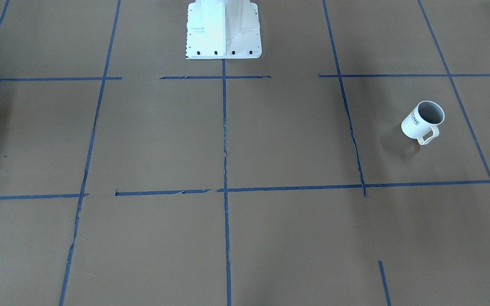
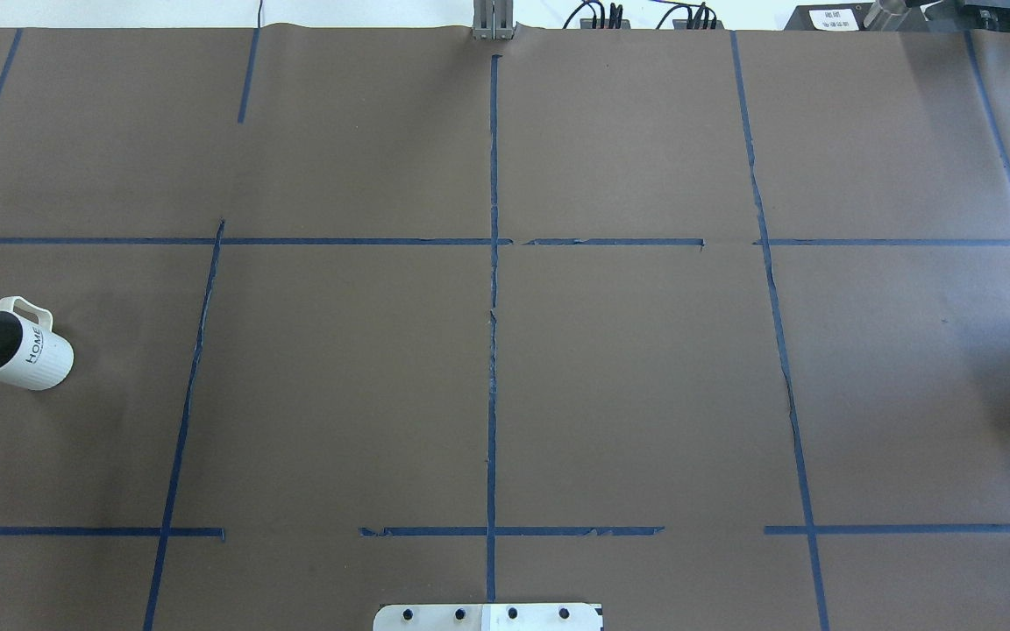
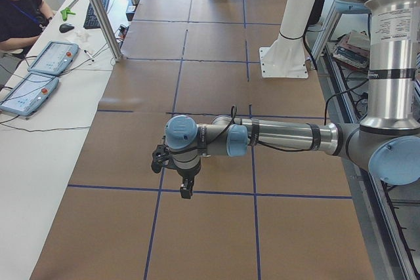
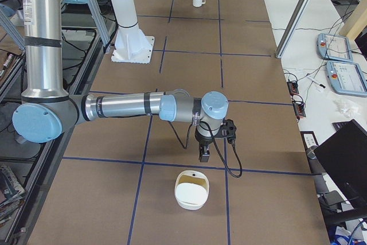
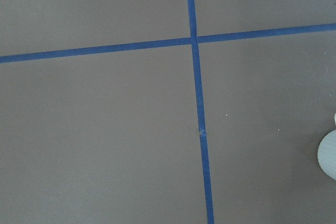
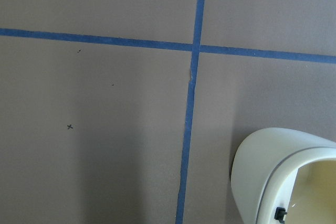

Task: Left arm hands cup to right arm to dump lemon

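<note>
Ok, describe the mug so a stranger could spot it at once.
Take the brown table crossed by blue tape lines. At its end on the robot's left stands the cup. It is white and ribbed, with a squared handle and dark HOME lettering, unlike the plain cream container at the other end.

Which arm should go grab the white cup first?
Left. The cup stands on the same side as the left arm; the right arm hovers at the opposite end, far from it.
</note>
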`<state>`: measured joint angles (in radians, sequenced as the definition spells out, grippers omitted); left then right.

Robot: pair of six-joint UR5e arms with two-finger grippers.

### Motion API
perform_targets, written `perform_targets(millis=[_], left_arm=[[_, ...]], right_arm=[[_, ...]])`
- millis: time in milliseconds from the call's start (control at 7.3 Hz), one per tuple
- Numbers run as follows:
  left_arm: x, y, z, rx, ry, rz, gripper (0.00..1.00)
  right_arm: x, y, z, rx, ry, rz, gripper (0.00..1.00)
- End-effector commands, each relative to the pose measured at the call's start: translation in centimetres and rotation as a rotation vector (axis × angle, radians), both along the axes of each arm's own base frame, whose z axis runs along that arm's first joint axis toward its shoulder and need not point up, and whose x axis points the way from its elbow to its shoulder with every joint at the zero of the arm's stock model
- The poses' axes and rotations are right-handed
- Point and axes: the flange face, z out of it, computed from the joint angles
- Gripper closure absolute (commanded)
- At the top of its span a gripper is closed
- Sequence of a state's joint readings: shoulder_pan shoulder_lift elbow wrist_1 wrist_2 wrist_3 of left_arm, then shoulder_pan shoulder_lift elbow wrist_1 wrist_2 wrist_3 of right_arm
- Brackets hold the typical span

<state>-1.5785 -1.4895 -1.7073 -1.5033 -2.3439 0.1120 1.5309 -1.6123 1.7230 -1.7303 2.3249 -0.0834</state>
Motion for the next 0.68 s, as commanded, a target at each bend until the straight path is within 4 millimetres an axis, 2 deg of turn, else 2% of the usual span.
perform_targets(millis=[0, 137, 274, 411, 548], left_arm=[[0.1, 0.0, -0.1, 0.005, 0.000, 0.004, 0.00], [0.1, -0.1, -0.5, 0.014, 0.000, 0.005, 0.00], [0.2, -0.2, -0.9, 0.023, -0.005, 0.008, 0.00], [0.2, -0.4, -1.2, 0.029, -0.008, 0.005, 0.00], [0.2, -2.3, -3.8, 0.093, -0.007, 0.006, 0.00]], right_arm=[[-0.1, -0.1, -0.2, 0.000, -0.007, 0.003, 0.00], [-0.1, -0.4, -0.6, 0.009, -0.010, 0.003, 0.00], [-0.1, -0.7, -1.9, 0.036, -0.013, 0.002, 0.00], [-0.1, -0.8, -2.1, 0.040, -0.014, 0.003, 0.00], [-0.2, -1.4, -3.1, 0.058, -0.018, 0.004, 0.00]])
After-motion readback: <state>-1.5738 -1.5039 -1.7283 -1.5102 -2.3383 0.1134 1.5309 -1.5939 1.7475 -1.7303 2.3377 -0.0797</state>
